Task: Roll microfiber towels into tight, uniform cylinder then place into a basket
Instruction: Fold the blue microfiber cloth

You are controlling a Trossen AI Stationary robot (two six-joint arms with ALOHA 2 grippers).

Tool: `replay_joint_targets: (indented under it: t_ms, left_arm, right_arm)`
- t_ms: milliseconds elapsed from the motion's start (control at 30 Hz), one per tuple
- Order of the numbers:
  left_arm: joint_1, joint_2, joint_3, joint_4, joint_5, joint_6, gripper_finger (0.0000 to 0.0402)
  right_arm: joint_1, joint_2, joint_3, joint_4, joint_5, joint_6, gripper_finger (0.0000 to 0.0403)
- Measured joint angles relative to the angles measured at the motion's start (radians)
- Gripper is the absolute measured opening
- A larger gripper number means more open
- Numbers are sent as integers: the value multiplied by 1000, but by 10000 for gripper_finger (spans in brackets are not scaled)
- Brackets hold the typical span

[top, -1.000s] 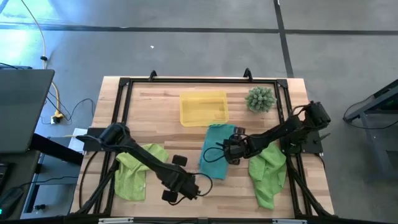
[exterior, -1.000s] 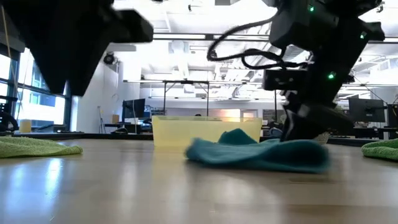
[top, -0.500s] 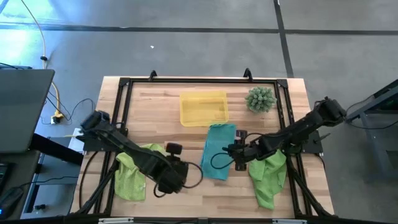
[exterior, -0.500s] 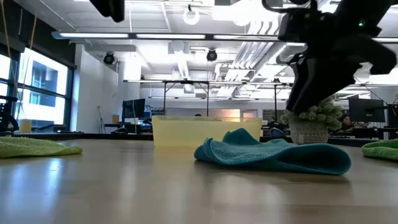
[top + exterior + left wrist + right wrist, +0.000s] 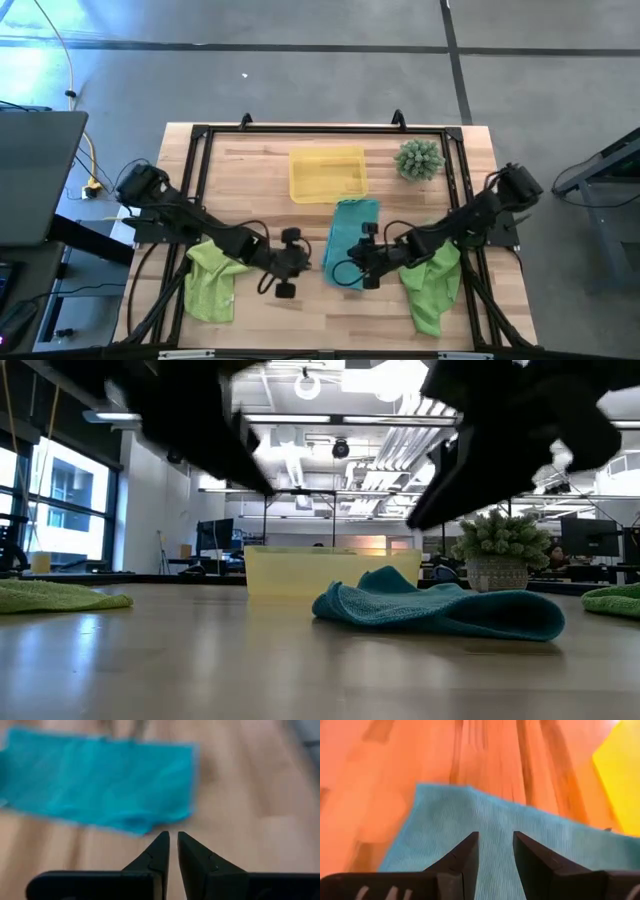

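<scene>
A soft teal microfiber towel (image 5: 350,240) lies loosely folded on the wooden desk (image 5: 250,170), just below the shallow translucent yellow plastic basket (image 5: 327,174). The left gripper (image 5: 287,262) hovers beside its left edge, fingers nearly closed, empty. The right gripper (image 5: 362,258) hangs over the towel, slightly parted, grasping nothing.

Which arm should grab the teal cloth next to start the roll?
Probably right: its gripper hangs over the flat teal microfiber towel, fingers slightly apart. The left gripper sits beside it over bare wood, nearly closed.
</scene>
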Motion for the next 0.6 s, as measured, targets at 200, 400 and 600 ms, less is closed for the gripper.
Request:
replay_joint_targets:
  t_ms: [200,400,600]
  left_arm:
    - [45,96,-36,167,-33,-7,12]
    - [68,179,-48,231,-38,2,1]
    - [85,274,-30,332,-32,10,0]
  right_arm:
    - [-36,97,-1,61,27,-3,112]
    - [-76,168,-1,86,2,2,112]
    - [-87,210,0,120,-12,13,112]
